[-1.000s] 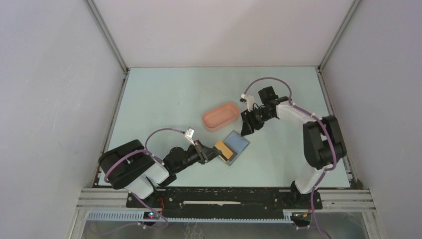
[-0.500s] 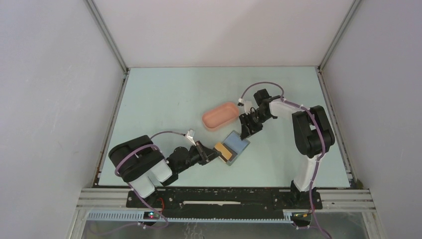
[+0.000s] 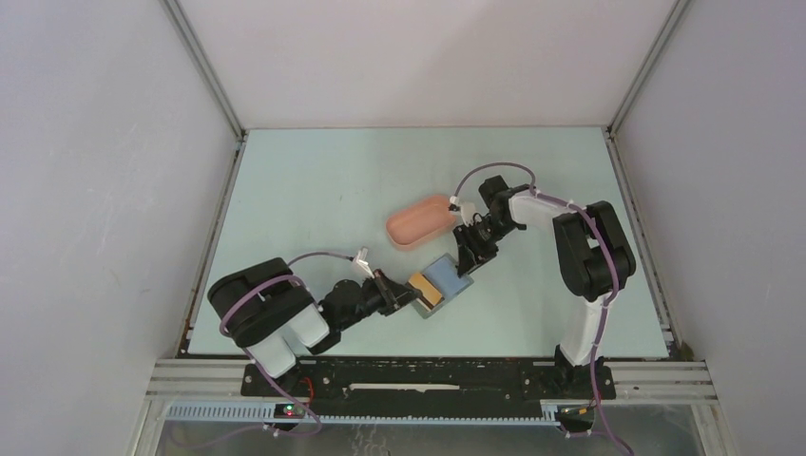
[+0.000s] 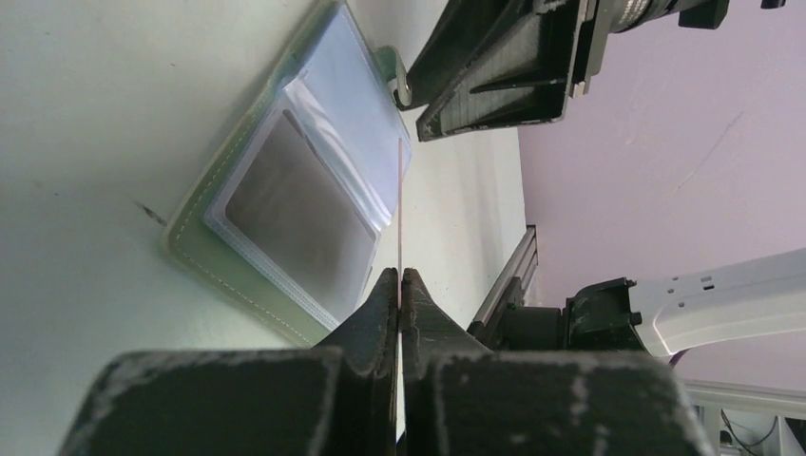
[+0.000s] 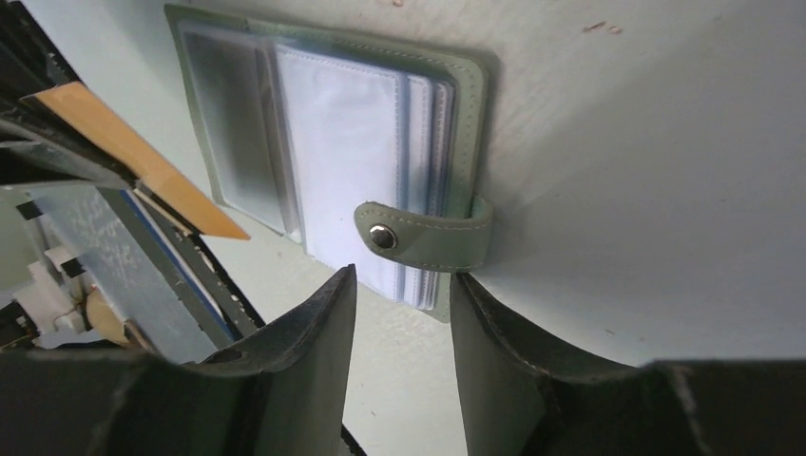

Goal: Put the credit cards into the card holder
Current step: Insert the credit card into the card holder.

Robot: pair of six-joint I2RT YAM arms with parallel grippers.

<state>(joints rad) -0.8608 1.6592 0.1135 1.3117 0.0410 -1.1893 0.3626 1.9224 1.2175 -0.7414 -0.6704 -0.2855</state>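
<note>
While the left pincer [image 3: 404, 293] is clamped on a yellowish-tan credit card [image 5: 133, 157], the card holder [image 5: 380, 142] lies open on the desk [image 3: 314, 190], clear sleeves [image 4: 295, 204] up. The card sticks straight out of the fingertips, its long axis crosswise to the pincer, its leading edge over the holder's near end. The holder sits directly ahead, and the right arm is nearer. The right pincer [image 5: 399, 285] has its jaws apart, straddling the snap tab [image 5: 423, 237] at the far edge; contact unclear. Likely next: tilt the card flatter to enter a sleeve mouth.
</note>
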